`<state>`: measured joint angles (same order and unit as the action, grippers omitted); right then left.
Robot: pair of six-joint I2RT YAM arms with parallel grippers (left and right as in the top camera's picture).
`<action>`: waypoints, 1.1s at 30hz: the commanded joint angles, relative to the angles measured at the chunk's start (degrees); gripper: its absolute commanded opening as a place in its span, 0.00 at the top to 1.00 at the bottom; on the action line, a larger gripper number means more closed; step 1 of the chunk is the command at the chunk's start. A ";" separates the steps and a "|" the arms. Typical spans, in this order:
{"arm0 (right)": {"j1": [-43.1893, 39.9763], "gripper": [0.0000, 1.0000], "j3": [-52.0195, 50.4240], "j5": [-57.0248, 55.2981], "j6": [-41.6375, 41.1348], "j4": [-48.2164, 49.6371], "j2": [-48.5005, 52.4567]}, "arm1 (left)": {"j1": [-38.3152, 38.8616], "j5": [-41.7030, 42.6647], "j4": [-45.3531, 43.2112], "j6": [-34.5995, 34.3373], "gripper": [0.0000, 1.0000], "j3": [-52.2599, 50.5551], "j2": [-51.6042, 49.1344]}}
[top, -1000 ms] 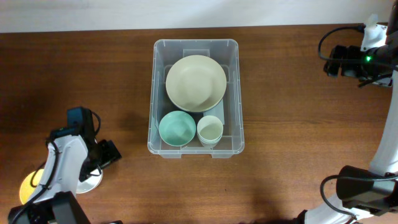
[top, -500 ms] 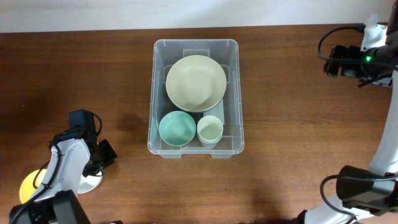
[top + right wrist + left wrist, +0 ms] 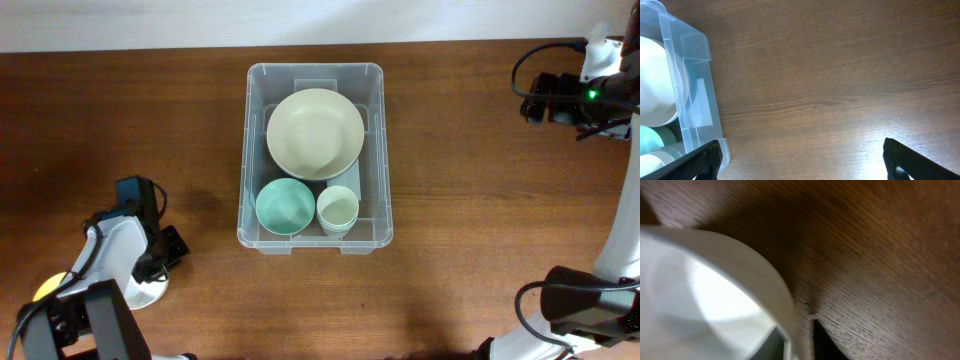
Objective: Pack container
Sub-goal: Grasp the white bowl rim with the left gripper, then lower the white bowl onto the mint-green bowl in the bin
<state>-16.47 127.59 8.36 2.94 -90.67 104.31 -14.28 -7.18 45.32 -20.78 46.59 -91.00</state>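
Observation:
The clear plastic container (image 3: 377,150) stands mid-table. It holds a large cream bowl (image 3: 315,133), a teal bowl (image 3: 286,206) and a cream cup (image 3: 338,210). My left gripper (image 3: 797,341) is at the front left, shut on the rim of a white bowl (image 3: 752,272), one finger inside the rim and one outside. From overhead that white bowl (image 3: 148,293) shows only partly under the left arm. My right gripper (image 3: 805,162) hangs open and empty over bare wood at the back right, with the container's corner (image 3: 695,100) to its left.
A yellow item (image 3: 45,287) lies beside the white bowl at the front left, mostly covered by the left arm. The right arm's base (image 3: 580,305) stands at the front right. Bare wood lies on both sides of the container.
The left gripper's jaws have closed from wide apart onto the white bowl's rim, and the left gripper has lowered slightly toward the table. The right arm has not moved.

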 commanded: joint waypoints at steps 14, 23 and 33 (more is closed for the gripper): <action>-0.04 0.02 -0.09 0.20 -0.44 0.02 0.52 | 8.85 6.36 12.55 5.18 0.99 22.45 2.29; 0.00 0.02 -0.09 -0.13 -1.55 0.02 0.76 | 25.81 6.32 19.28 11.98 1.00 42.42 4.37; 0.37 0.02 -4.98 -1.53 -1.73 2.23 1.18 | 40.44 6.34 19.76 19.19 0.99 44.11 4.35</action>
<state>-16.40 123.92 7.81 1.67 -88.79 104.60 23.59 -1.04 64.97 -5.48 89.91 -87.15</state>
